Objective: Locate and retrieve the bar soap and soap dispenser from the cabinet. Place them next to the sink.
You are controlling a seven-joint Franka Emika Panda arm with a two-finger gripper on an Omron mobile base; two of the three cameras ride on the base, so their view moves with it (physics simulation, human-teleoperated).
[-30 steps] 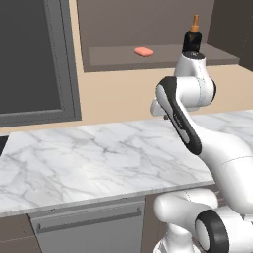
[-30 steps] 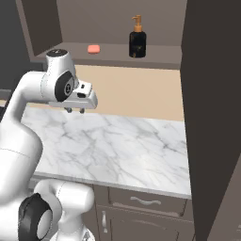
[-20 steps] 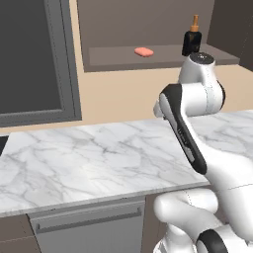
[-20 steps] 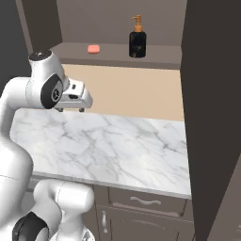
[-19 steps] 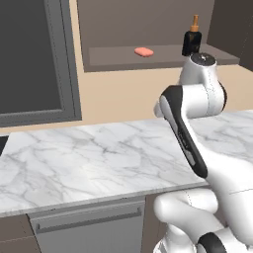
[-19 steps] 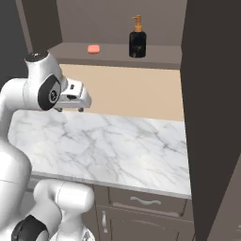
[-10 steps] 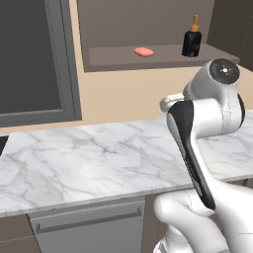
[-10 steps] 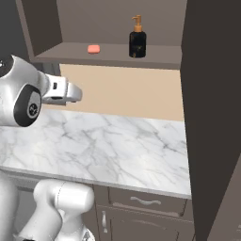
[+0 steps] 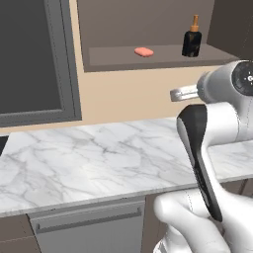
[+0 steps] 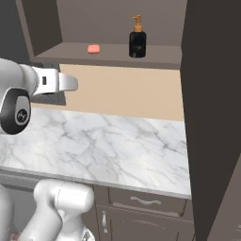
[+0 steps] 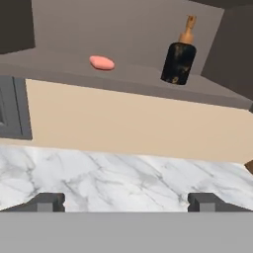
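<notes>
The salmon-pink bar soap lies on the shelf of the open dark-brown cabinet. To its right on the same shelf stands the black soap dispenser with an orange-brown pump. My gripper is open and empty, its fingertips spread wide. It hovers over the counter, below shelf level and well short of both things, facing the cabinet. The sink is out of view.
A white marble counter runs under the cabinet. A dark framed panel fills the wall at the left. A tall dark cabinet side stands at the right. A grey drawer front with a bar handle sits below the counter.
The arm has pulled back toward the base and its upper joint has swung aside, so the dispenser now shows unblocked in the left view. Soap and dispenser have not moved; the gripper stays open.
</notes>
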